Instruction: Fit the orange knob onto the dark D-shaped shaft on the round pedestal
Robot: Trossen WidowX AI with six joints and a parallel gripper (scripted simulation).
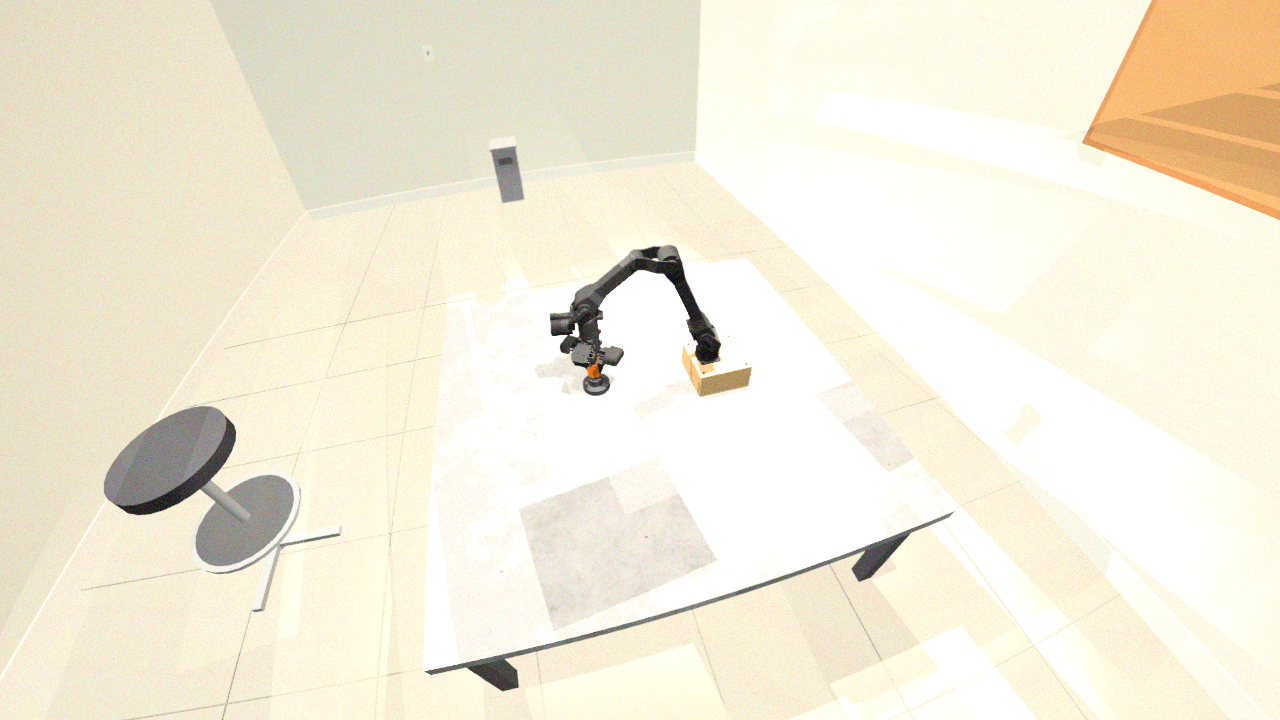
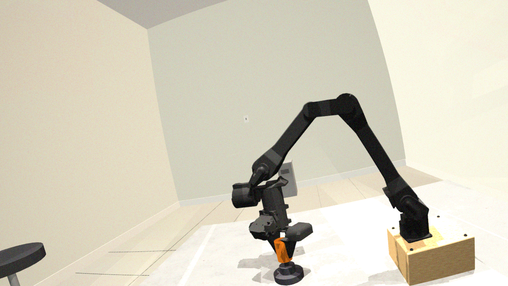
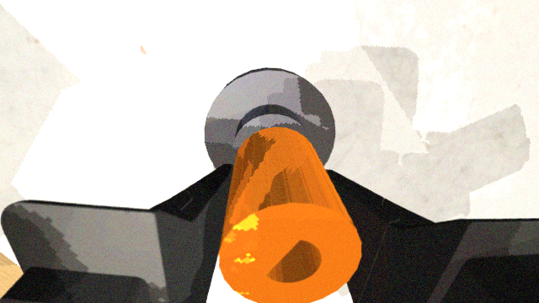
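The orange knob (image 1: 594, 368) (image 2: 282, 251) (image 3: 290, 219) is a tall cylinder. My gripper (image 1: 595, 371) (image 2: 284, 254) (image 3: 277, 176) is shut on it, one finger on each side. The knob's lower end is just above the raised centre of the dark round pedestal (image 1: 597, 390) (image 2: 288, 278) (image 3: 253, 88), with a small dark gap-like band between them in the exterior view. In the wrist view the D-shaped hole (image 3: 300, 263) shows in the knob's top, its flat side facing upper left. The shaft is mostly hidden by the knob; how far it is inside cannot be told.
The arm's base stands on a wooden block (image 1: 725, 381) (image 2: 440, 261) to the right of the pedestal. All stand on a pale table (image 1: 760, 483) (image 2: 341, 231). A dark round stool (image 1: 170, 458) (image 2: 21, 254) stands off the table's left side.
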